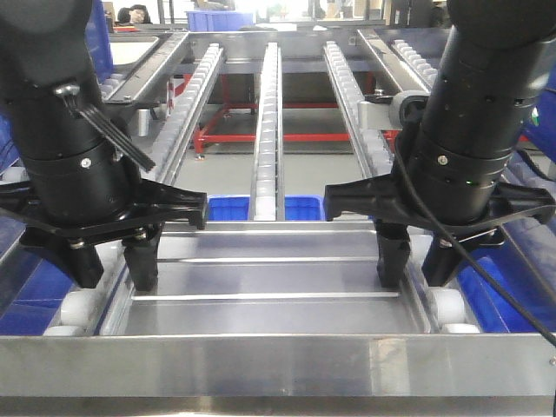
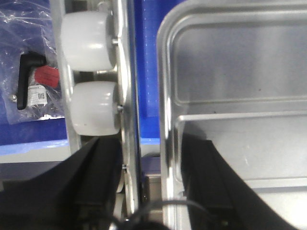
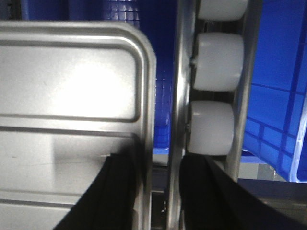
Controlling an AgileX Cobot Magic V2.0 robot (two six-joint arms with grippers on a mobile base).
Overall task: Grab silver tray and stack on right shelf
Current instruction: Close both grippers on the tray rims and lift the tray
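The silver tray [image 1: 261, 282] lies flat in a roller rack [image 1: 268, 113], just behind the shiny front rail [image 1: 278, 365] and between two tracks of white roller wheels [image 2: 91, 108], with a blue crate [image 1: 230, 207] showing beyond its far edge. Whether this rack is the destination cannot be settled from these views. The left gripper [image 1: 115, 261] is lowered over the tray's left short edge and the right gripper [image 1: 418, 261] over the right one. At each end, one finger stands inside the tray and one outside. Both wrist views show the fingers spread with a gap around the rim, so neither pair is clamped on the metal. The tray appears to be thin pressed aluminium and is judged light. Its two lengthwise ribs and raised rim should keep it fairly stiff. The polished surface is likely slippery, and thin sheet may dent under excess force. Recommended hold: pinch the low rim at the middle of each short side, with both arms level. Note the close clearance to the roller track beside each outer finger.
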